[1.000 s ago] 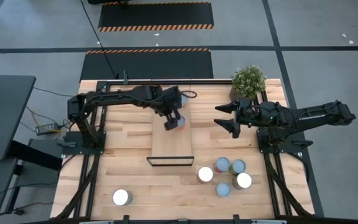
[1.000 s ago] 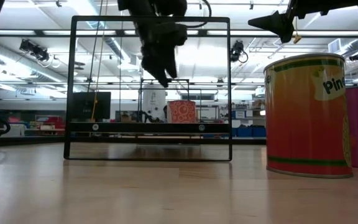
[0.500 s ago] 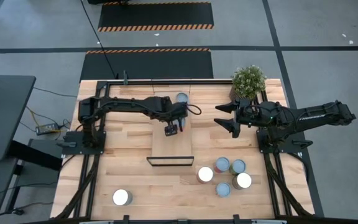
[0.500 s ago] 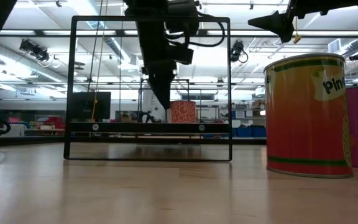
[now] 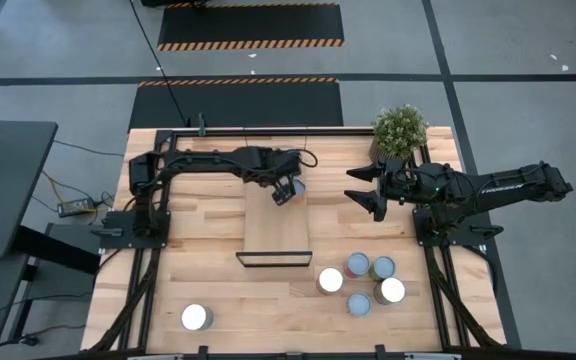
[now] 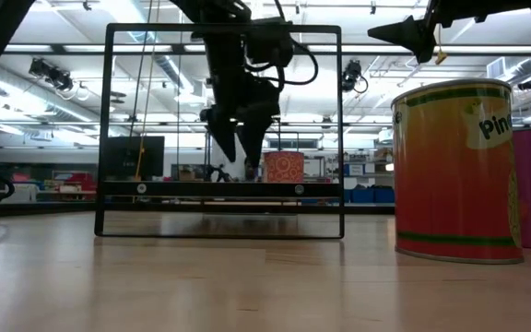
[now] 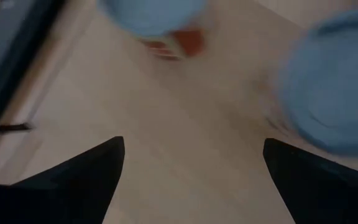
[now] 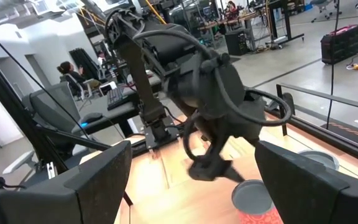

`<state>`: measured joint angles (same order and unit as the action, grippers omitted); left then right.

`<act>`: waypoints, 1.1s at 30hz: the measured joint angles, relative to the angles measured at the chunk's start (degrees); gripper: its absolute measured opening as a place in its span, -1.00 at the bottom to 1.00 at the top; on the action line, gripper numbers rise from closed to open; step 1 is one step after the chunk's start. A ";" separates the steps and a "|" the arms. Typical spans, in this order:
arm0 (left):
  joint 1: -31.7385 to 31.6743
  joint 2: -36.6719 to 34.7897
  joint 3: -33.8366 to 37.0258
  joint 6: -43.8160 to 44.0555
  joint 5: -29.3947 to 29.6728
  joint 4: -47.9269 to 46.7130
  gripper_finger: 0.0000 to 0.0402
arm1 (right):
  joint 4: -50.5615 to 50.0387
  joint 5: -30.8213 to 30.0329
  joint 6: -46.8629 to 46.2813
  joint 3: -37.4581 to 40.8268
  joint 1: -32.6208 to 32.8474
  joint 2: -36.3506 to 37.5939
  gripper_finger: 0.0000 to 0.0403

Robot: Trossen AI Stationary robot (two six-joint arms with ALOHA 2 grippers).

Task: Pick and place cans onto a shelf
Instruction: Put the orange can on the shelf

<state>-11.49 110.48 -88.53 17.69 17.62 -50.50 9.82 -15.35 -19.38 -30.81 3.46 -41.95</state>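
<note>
with the left gripper (image 5: pixel 286 190) spread wide and empty above the far end of the shelf (image 5: pixel 273 235), beside a can (image 6: pixel 284 167) standing there, best to lift clear without clipping it. right gripper (image 5: pixel 365 192) also wide open, holding nothing, hanging near the plant (image 5: pixel 400 127). next target: the cluster of cans (image 5: pixel 365 281) off the shelf's near end; straight descent, centred jaws, one tin only.

Left gripper (image 5: pixel 286 190) over shelf (image 5: pixel 273 232)
</note>
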 joint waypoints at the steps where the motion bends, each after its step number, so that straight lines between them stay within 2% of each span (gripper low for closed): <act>1: 0.35 -0.19 0.00 -1.88 -1.56 -0.44 0.94 | 0.00 0.00 0.00 0.02 0.00 0.00 0.73; 4: 2.00 -0.33 -0.02 -7.02 -4.95 -0.26 0.94 | 0.00 -0.02 0.00 0.02 0.00 0.00 0.73; 8: 4.97 -0.33 -0.02 -11.52 -5.17 0.59 0.94 | 0.00 -0.02 -0.02 0.02 0.00 0.00 0.73; 10: 6.75 -0.33 -0.02 -13.22 -2.39 2.28 0.94 | 0.00 -0.02 0.00 0.02 0.00 0.00 0.73; 15: 11.34 -0.33 -0.02 -18.68 9.15 8.99 0.94 | 0.00 -0.18 0.00 0.02 0.00 0.00 0.73; 19: 12.89 0.29 -0.02 -22.79 10.31 13.95 0.94 | -0.02 -0.21 0.00 0.02 0.00 0.00 0.73; 29: 9.71 2.83 -0.05 -19.91 16.78 10.94 0.94 | 0.86 -0.20 0.00 0.02 -0.07 0.02 0.73; 33: 8.92 3.17 0.06 -19.67 25.39 6.45 0.94 | 0.99 -0.20 -0.01 0.03 -0.07 0.02 0.73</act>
<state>-2.57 113.65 -88.47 -1.98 43.00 -44.05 10.81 -15.55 -19.39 -30.78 3.40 -41.93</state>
